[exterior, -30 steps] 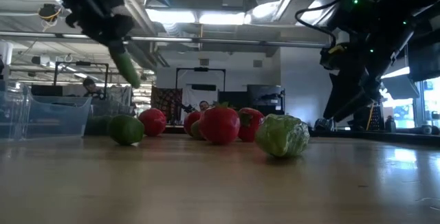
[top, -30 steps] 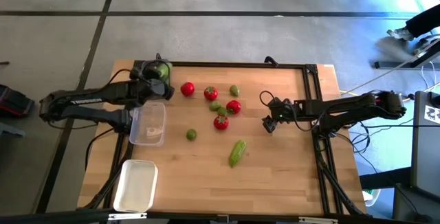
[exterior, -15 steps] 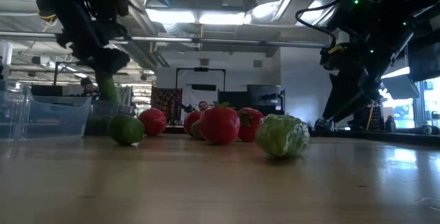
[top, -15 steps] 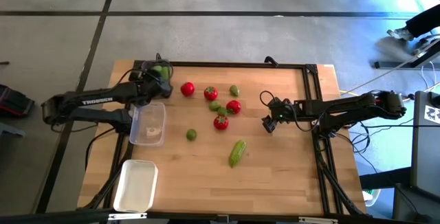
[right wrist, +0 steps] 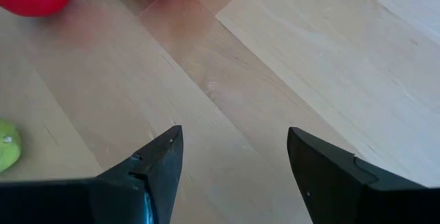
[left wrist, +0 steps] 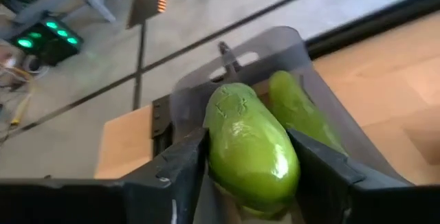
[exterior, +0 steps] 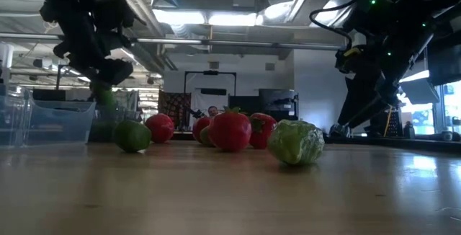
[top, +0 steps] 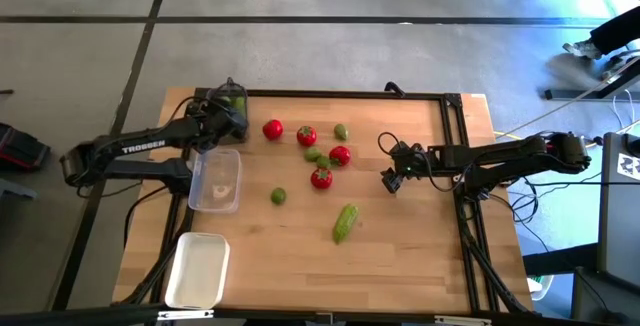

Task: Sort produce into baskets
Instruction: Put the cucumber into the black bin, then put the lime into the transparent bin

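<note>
My left gripper [top: 228,116] is at the table's far left corner, opening to let go of a light-green cucumber [left wrist: 249,131] above the dark grey basket [left wrist: 275,45]. Another cucumber [left wrist: 306,110] lies inside that basket. Loose on the table are several red tomatoes [top: 306,136], four small green fruits [top: 278,196] and one more cucumber [top: 345,221]. The clear basket [top: 215,181] and the white basket [top: 197,269] stand along the left edge. My right gripper [top: 392,179] hovers open over bare wood, right of the produce. My left gripper has the cucumber's two long sides [left wrist: 213,148] between its two fingers [left wrist: 182,162]. The fingers slant down toward the far left corner, and the cucumber reaches forward past them. Its far end [left wrist: 234,97] hangs over the dark grey basket, beside the cucumber lying there.
A black frame [top: 350,94] runs along the table's far and right edges. Bare wood lies open between the loose produce and the near edge. In the low view the clear basket [exterior: 43,120] stands at the left, in front of the dark grey one.
My left gripper has gone down and toward the table's left edge, carrying the cucumber to the dark grey basket. The cucumber hangs lower now. My right arm has kept still.
</note>
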You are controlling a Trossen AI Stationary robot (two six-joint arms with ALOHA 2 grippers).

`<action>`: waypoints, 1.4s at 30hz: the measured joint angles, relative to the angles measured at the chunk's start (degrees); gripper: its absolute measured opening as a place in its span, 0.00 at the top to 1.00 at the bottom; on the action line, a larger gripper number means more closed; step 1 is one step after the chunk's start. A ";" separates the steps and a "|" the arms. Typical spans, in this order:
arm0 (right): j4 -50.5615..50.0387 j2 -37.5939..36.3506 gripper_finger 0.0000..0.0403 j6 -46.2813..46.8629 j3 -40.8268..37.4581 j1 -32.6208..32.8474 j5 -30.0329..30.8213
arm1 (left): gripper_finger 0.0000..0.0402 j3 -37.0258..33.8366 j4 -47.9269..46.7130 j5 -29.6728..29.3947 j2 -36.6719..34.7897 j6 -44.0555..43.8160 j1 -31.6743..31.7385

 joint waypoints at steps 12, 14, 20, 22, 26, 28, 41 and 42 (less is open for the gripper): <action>0.00 0.00 0.40 -0.02 0.00 0.00 -0.02 | 0.40 0.02 1.79 4.33 -0.04 5.91 1.52; 0.01 0.00 0.40 -0.03 0.00 0.00 -0.02 | 0.40 0.59 1.38 4.49 -0.05 5.97 1.32; 0.02 0.00 0.40 -0.02 0.00 0.02 -0.02 | 0.40 4.67 1.88 12.06 -0.22 8.33 -1.28; 0.02 0.00 0.40 -0.04 0.00 0.02 -0.02 | 0.40 6.06 2.44 16.34 -0.22 8.50 -2.73; 0.08 0.00 0.40 -0.19 0.00 0.02 0.01 | 0.40 7.02 7.10 23.47 -0.22 9.43 -6.16; 0.15 0.00 0.40 -0.22 0.00 0.02 0.38 | 0.40 7.02 9.96 26.21 -0.22 10.43 -7.91; 3.30 0.02 0.40 -3.67 0.02 0.07 0.80 | 0.40 7.06 17.87 37.96 3.03 11.66 -18.34; 3.66 0.02 0.40 -4.59 0.04 0.04 0.81 | 0.40 7.04 17.61 37.98 3.69 10.82 -19.24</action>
